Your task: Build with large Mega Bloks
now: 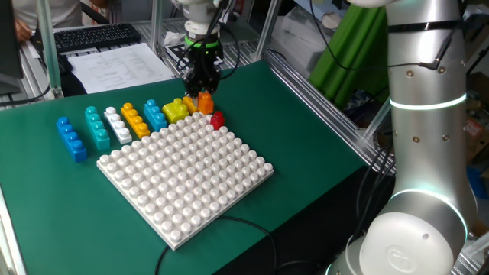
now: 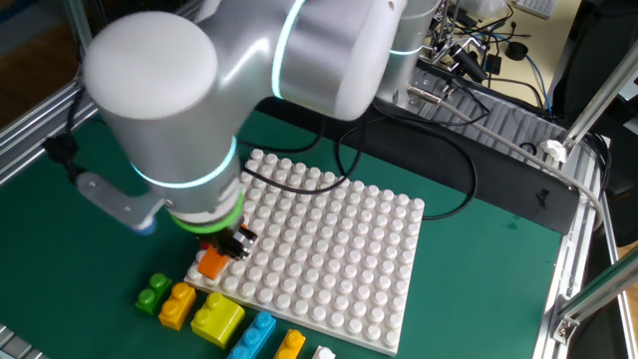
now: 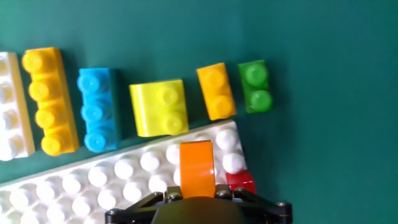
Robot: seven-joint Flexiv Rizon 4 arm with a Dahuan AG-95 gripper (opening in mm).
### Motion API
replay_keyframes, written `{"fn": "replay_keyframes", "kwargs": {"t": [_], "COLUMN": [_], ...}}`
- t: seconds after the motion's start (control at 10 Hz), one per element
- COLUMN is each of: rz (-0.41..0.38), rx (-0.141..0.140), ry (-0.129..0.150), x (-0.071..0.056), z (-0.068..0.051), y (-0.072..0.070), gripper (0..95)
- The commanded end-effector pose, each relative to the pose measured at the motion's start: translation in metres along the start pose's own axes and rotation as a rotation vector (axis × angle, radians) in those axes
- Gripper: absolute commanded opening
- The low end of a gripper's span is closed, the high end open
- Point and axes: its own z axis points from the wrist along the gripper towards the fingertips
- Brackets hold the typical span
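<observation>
My gripper [image 1: 205, 93] is shut on an orange brick [image 3: 196, 168] and holds it above the far corner of the white baseplate [image 1: 183, 172]; the brick also shows in one fixed view [image 1: 205, 102] and the other fixed view [image 2: 211, 262]. A red brick [image 1: 217, 119] lies by that corner, partly under the gripper in the hand view [image 3: 241, 182]. On the green mat beyond the plate lie a green brick [image 3: 255, 86], a small orange-yellow brick [image 3: 216, 91], a yellow brick [image 3: 159, 107], a blue brick [image 3: 97, 109], a long yellow-orange brick [image 3: 49, 101] and a white brick [image 3: 10, 106].
Further along the row lie a teal brick [image 1: 96, 127] and a blue brick [image 1: 72, 139]. Papers and a keyboard [image 1: 95, 36] lie behind the mat. An aluminium frame rail [image 1: 321, 95] and cables run along the mat's right side.
</observation>
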Motion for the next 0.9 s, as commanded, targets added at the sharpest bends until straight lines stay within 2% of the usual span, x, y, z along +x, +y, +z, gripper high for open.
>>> {"fn": "replay_keyframes", "kwargs": {"t": [0.1,0.5,0.9], "rz": [0.009,-0.057,-0.125], "rx": [-0.012,-0.016,-0.007], "ry": [-0.012,-0.025,-0.043], "x": [0.002,0.000,-0.005], "z": [0.008,0.031,0.045], "y": [0.008,0.016,0.018], "gripper": [0.0,0.0,0.0]}}
